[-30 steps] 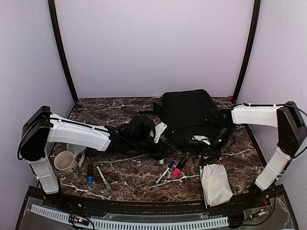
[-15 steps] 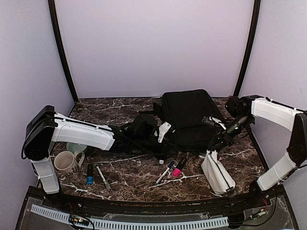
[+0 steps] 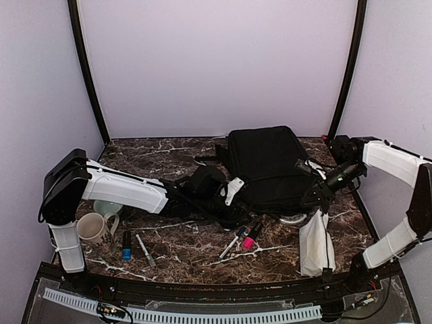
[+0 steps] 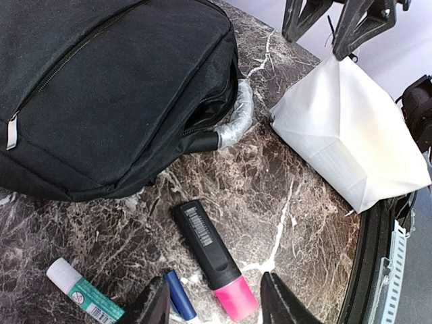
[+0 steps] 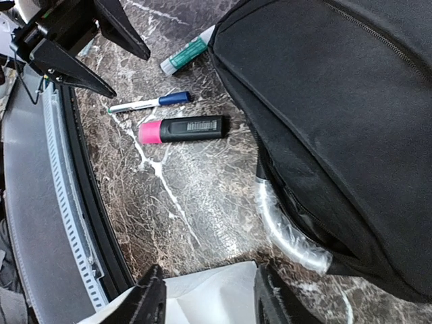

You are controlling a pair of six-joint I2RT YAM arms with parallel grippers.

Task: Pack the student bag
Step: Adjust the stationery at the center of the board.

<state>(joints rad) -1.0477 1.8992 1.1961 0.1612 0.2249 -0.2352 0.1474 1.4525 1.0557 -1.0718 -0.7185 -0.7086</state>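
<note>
The student bag (image 3: 266, 165), a large black backpack, lies flat at the back centre, its lower edge showing in both wrist views (image 4: 101, 88) (image 5: 337, 88). My left gripper (image 3: 237, 217) hovers open just in front of it, jaws apart (image 4: 216, 304) either side of the pink cap of a black highlighter (image 4: 206, 246). My right gripper (image 3: 317, 201) is above a white pouch (image 3: 315, 243) that stands on end. Its jaws are apart (image 5: 206, 304), with the pouch's top edge (image 5: 216, 297) between them.
A blue-capped pen (image 4: 177, 293) and a glue stick (image 4: 81, 293) lie beside the highlighter. A clear plastic piece (image 4: 236, 118) sticks out of the bag's edge. A mug (image 3: 94, 229), a blue-capped item (image 3: 126, 246) and a marker (image 3: 144, 250) lie front left.
The right gripper lifted the white pouch by its top from lying flat to standing on end, moved right, and its jaws have parted. The left arm edged slightly right.
</note>
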